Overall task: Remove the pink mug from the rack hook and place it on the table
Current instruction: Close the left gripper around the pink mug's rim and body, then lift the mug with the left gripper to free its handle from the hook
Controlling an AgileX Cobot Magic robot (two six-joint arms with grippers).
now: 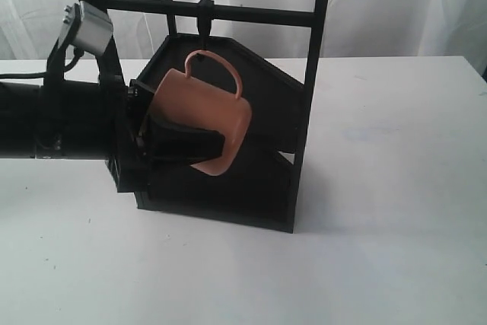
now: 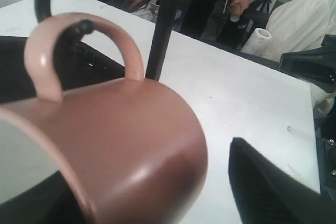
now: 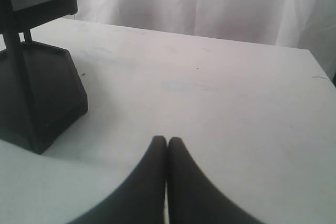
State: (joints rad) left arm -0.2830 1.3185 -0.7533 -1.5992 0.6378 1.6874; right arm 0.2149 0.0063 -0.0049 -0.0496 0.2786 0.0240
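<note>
The pink mug (image 1: 209,108) hangs tilted on the black rack, its mouth turned toward my left arm. Its loop handle (image 2: 44,51) is around the rack hook (image 1: 204,24), whose tip (image 2: 83,25) shows inside the loop. My left gripper (image 1: 213,144) is open and straddles the mug's body. One black finger (image 2: 262,187) stands beside the mug's base with a strip of table showing between them; the other finger is mostly hidden behind the mug. My right gripper (image 3: 167,141) is shut and empty, low over the white table (image 3: 220,93), out of the exterior view.
The black rack (image 1: 228,188) stands on the table with angular shelves, tall posts (image 1: 316,58) and a crossbar. Its lower shelf (image 3: 37,103) lies off to one side of my right gripper. White tabletop (image 1: 380,226) stretches right of and in front of the rack. People stand beyond the far table edge.
</note>
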